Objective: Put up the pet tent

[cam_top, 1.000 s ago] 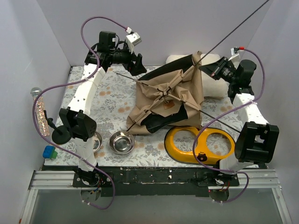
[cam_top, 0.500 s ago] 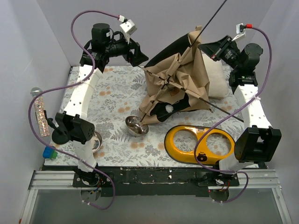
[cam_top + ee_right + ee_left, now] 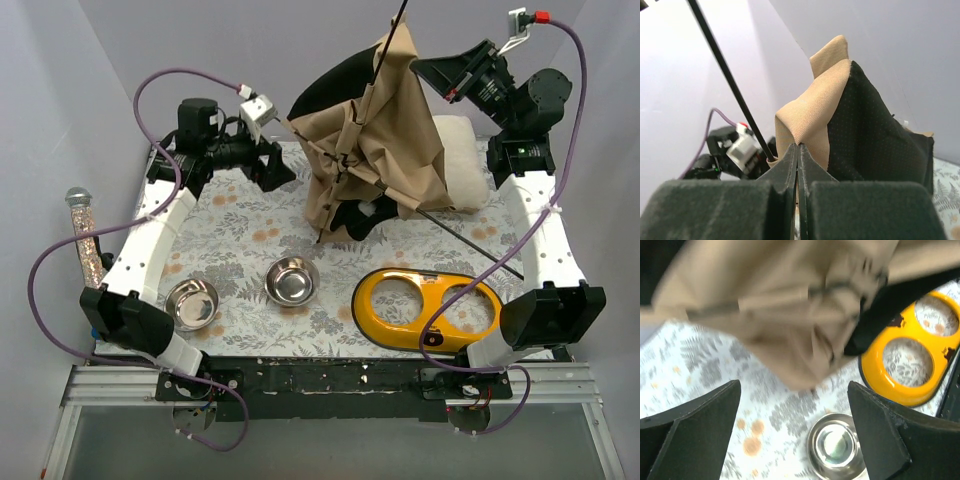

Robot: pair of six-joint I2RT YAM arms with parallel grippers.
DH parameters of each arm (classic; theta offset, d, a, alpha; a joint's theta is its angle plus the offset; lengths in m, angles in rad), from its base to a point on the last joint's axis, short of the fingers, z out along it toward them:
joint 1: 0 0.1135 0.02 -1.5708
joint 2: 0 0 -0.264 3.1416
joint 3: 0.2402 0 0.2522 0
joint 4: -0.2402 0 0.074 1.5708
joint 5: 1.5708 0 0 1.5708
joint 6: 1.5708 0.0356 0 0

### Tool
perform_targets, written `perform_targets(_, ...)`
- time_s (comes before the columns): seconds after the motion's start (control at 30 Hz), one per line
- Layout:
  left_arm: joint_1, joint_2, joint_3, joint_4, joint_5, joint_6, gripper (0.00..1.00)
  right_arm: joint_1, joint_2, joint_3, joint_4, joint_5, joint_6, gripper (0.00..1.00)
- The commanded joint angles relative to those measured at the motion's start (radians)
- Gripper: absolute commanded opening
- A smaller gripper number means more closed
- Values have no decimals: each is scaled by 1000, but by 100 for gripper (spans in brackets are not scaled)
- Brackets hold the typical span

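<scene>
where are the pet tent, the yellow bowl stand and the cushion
pet tent (image 3: 388, 125): top external view, on its tan outer fabric below the peak
yellow bowl stand (image 3: 364, 300): top external view, on its left rim
cushion (image 3: 465, 165): top external view, on its bare top

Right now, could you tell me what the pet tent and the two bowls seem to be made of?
The pet tent: woven tan fabric with matte black lining, judging by its creases and visible weave. The left bowl and middle bowl: likely polished steel, from their mirror-like shine.
</scene>
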Motion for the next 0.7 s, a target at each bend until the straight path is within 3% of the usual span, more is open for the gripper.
perform_targets(0.0,34,-134,-189,-23,-35,27,87,-1,-20,100,82,55,40,1)
perform_targets(0.13,52,-151,-188,34,3,-50,88,0,-22,98,85,50,-7,1)
perform_targets(0.4,103,-15,249,166,255,-350,90,100,-33,14,59,56,-170,1)
perform_targets(0.5,135,11,364,307,328,-510,93,160,-51,-40,29,96,-257,1)
perform_targets(0.67,152,27,431,518,321,-699,95,249,-36,-32,-44,174,-371,1)
